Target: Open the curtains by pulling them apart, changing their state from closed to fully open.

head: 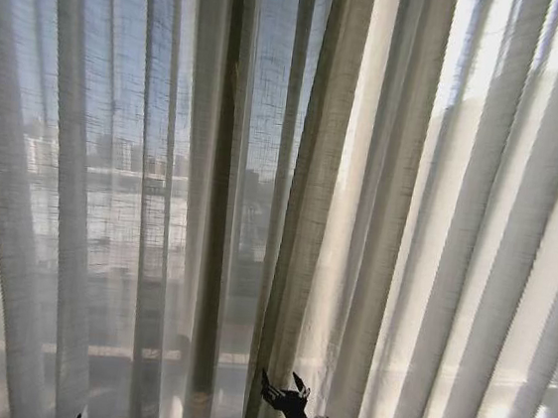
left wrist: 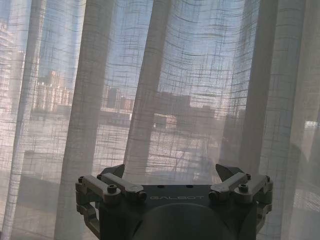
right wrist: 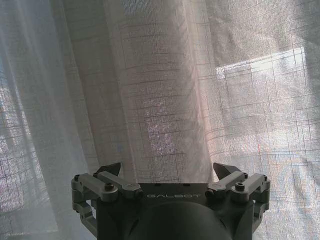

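1. The right gripper (right wrist: pixel 170 172) is being held with fingers spread, just before a pleat.
2. The left gripper (left wrist: pixel 171 175) is likewise being held spread.
3. The curtains (head: pixel 313 173) are hanging closed ahead.

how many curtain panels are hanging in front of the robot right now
2: the left curtain panel, thin and see-through, and the right curtain panel, meeting at overlapped beige hems near the middle. More could hang beyond the head view's edges.
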### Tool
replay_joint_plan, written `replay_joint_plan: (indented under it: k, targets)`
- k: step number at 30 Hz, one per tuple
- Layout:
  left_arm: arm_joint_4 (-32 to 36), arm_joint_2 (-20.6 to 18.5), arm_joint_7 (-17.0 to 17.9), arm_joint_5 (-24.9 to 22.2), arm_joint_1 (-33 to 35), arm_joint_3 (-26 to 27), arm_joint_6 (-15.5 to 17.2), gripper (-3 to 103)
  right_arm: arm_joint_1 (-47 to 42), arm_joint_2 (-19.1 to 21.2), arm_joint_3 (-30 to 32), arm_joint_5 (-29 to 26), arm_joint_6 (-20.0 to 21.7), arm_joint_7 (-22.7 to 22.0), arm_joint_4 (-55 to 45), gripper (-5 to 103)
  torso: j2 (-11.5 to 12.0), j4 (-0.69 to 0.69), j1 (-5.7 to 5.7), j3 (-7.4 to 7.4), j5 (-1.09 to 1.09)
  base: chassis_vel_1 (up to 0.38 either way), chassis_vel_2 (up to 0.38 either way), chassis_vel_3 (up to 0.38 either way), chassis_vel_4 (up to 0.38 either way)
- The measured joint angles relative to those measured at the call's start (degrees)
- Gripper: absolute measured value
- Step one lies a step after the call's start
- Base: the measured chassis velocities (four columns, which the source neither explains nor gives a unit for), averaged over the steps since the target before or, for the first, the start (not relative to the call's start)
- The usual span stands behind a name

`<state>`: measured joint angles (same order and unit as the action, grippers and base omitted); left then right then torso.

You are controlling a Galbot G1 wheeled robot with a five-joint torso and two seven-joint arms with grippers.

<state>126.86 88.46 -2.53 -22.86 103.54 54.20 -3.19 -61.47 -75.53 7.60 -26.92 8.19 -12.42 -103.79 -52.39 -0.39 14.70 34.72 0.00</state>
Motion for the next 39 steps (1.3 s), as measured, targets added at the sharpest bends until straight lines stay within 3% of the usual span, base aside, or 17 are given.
replay_joint_plan:
  k: [3,5,9,12,29,39]
  targets:
    - [0.11,-0.2,0.25,-0.09,0.0,0.03,0.1,100,0.23,-0.05,0.08,-0.07,-0.03,-0.01,0.1,101,0.01,-0.01,0.0,0.0,0.0,0.0,0.0,0.0,0.0]
    - [0.16,-0.29,0.32,-0.13,0.02,0.11,0.11,100,0.05,-0.01,0.34,-0.07,-0.05,0.0,0.08,96,0.0,0.0,0.0,0.0,0.0,0.0,0.0,0.0,0.0]
    - [0.18,-0.39,0.41,-0.16,0.12,0.18,0.11,100,-1.27,0.27,1.65,-0.08,-0.1,0.24,-0.89,75,0.0,-0.01,0.0,0.0,0.0,0.0,0.0,0.0,0.0]
    - [0.18,-0.39,0.43,-0.08,0.06,0.09,0.11,100,-1.56,0.41,1.96,-0.09,-0.11,0.38,-1.15,70,0.0,-0.01,0.0,0.0,0.0,0.0,0.0,0.0,0.0]
    - [0.58,-0.19,0.53,0.14,0.42,-0.08,-0.22,100,-4.06,1.74,6.73,-0.08,-1.44,2.71,-1.88,2,0.0,-0.01,0.0,0.0,0.0,0.0,0.0,0.0,0.0]
    - [0.06,-0.4,0.48,-0.13,0.73,0.64,-1.33,100,-4.21,1.22,6.97,0.1,-1.5,2.6,-1.52,0,0.0,-0.01,0.0,0.0,0.0,0.0,0.0,0.0,0.0]
